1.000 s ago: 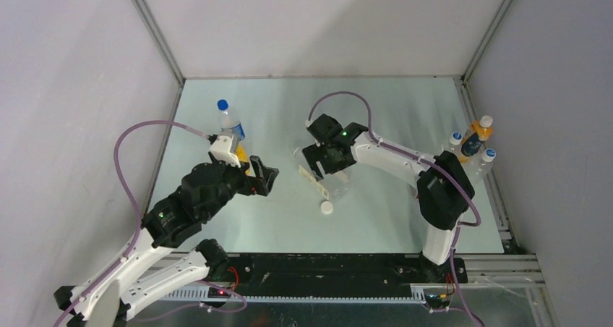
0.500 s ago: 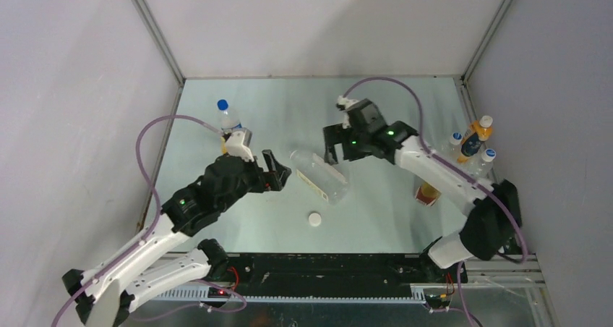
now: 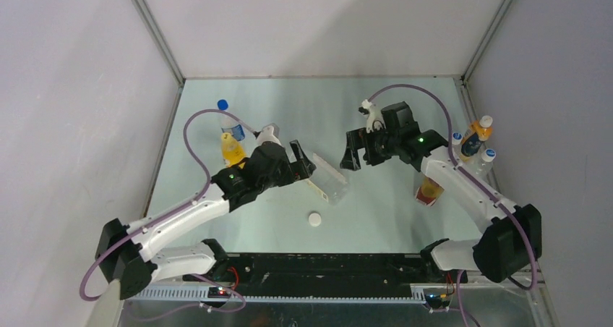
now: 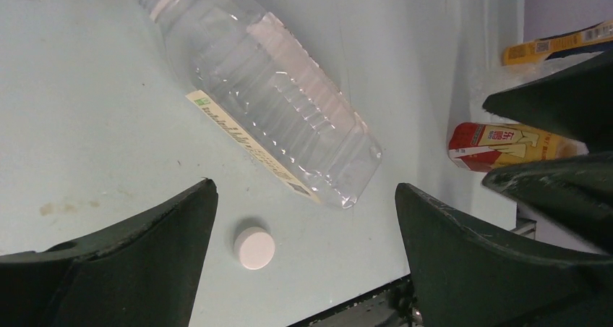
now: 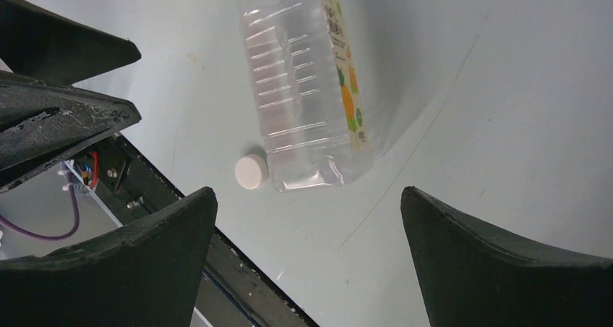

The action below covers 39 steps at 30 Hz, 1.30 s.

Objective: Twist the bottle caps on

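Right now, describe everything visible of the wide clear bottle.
The clear bottle is colourless ribbed plastic and looks empty, with a pale printed label strip along one side. It lies on its side on the table, base toward the near edge. Nothing grips it; a white cap lies apart, near its base.

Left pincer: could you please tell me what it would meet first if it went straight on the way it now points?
Most likely the clear bottle lying on its side, centred ahead of the open left pincer; the white cap sits off that line. Depth is unclear.
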{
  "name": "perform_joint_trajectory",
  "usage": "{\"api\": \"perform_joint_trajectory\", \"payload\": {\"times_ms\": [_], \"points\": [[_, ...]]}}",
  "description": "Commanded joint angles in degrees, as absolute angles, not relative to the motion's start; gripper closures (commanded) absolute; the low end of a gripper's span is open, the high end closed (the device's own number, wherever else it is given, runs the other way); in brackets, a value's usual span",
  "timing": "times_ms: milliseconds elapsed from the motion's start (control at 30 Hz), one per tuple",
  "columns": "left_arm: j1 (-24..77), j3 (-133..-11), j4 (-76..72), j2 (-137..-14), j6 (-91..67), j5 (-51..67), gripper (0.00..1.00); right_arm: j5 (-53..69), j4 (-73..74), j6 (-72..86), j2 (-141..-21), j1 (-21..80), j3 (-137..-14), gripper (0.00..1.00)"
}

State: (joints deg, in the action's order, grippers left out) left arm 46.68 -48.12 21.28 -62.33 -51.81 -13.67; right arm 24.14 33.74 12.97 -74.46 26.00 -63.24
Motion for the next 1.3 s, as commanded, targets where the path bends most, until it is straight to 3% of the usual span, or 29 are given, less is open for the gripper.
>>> {"api": "perform_joint_trajectory", "payload": {"times_ms": [0,600,800,933,1000,1133,1267], "points": [[46.6,-50.3,17.7,-64.6,-56.9,-12.9,0.02,22.1,33.0,11.3,-77.2,28.8,-63.0,0.01],[45.5,-49.7,15.8,-68.7,-53.3,-12.6,0.03,25.5,19.7,17.5,-102.3,32.6,-70.8,0.09],[43.3,-49.2,14.1,-71.4,-53.4,-7.5,0.02,28.7,18.5,20.9,-105.8,31.4,-71.3,0.23],[42.0,-48.4,10.9,-72.6,-54.3,-5.6,0.03,30.5,19.9,22.7,-106.2,30.2,-71.0,0.49],[41.8,-48.0,9.3,-73.1,-55.1,-5.3,0.03,31.7,19.7,24.0,-105.3,29.2,-69.6,0.57],[41.3,-46.8,5.5,-74.1,-57.1,-3.5,0.03,33.6,17.4,27.2,-103.1,26.7,-66.1,0.69],[41.2,-46.5,3.9,-76.1,-57.8,-3.3,0.04,34.9,15.2,29.0,-101.2,25.0,-63.5,0.72]]}}
